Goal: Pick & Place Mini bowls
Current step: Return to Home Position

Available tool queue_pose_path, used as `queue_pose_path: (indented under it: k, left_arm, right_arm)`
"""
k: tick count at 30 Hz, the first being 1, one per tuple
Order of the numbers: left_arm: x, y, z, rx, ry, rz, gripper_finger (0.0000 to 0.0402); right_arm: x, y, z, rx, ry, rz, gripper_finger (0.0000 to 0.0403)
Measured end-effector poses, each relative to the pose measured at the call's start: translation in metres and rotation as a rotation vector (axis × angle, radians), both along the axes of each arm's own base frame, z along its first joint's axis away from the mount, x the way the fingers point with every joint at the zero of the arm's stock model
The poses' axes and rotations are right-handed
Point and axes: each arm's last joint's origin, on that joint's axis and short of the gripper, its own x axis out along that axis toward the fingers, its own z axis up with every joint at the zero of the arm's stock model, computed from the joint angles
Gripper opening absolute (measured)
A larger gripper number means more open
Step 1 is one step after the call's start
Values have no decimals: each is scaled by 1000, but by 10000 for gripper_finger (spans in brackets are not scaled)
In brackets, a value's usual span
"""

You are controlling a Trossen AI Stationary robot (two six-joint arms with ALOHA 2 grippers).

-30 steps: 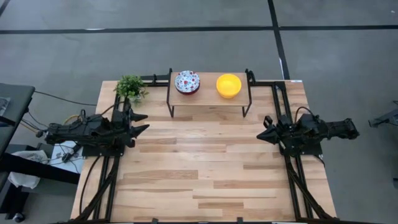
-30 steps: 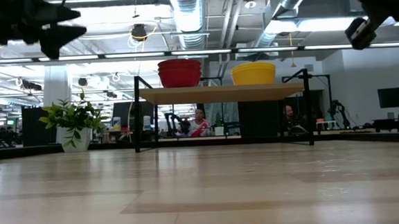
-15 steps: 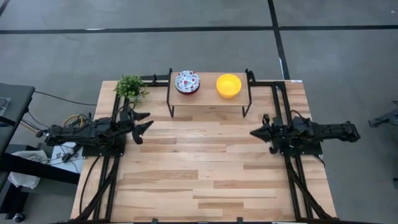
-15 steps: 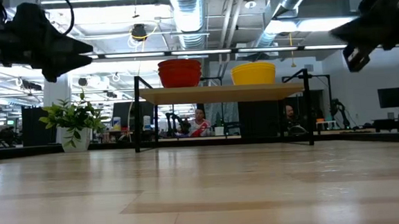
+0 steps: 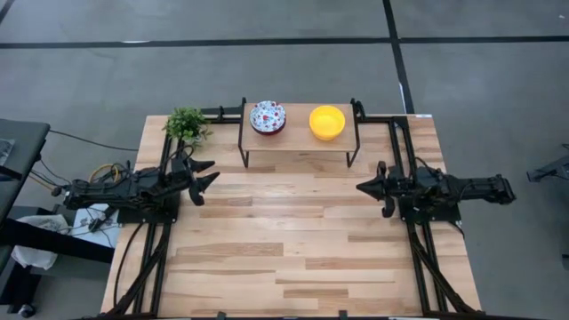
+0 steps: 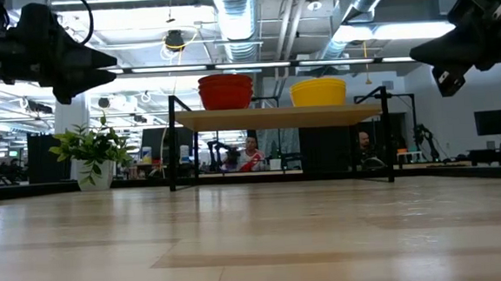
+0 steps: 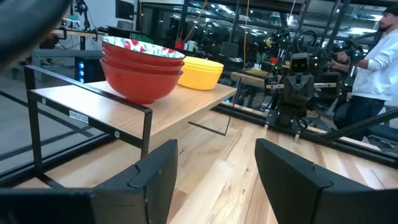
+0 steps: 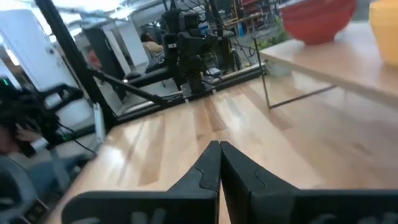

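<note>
Mini bowls (image 6: 226, 91) are in neither claw now. Nearest, at the side edges of the table (image 5: 293, 240), the left gripper (image 5: 211, 171) hangs with its fingers apart, unmoved over the last half second after swinging out of its tucked pose. The right gripper (image 5: 363, 188), fingers pressed together, has stretched slightly inward and seems to be settling. Farther back, on the shelf (image 5: 298, 135), the patterned stack (image 5: 268, 116) and the yellow stack (image 5: 327, 123) stand side by side, apart, exactly as before. Placing looks yet to begin, and the arms have only just untucked.
</note>
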Motion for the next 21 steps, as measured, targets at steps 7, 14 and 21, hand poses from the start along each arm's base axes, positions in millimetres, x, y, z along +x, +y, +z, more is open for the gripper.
queue_pose_path:
  k: [7, 14, 21]
  left_arm:
    - [0, 0, 0, 0, -4, 0, 214]
    - [0, 0, 0, 0, -4, 0, 214]
    - [0, 0, 0, 0, -4, 0, 214]
  right_arm:
    - [0, 1, 0, 146, 0, 2, 0]
    - [0, 1, 0, 146, 0, 2, 0]
    - [0, 1, 0, 146, 1, 2, 0]
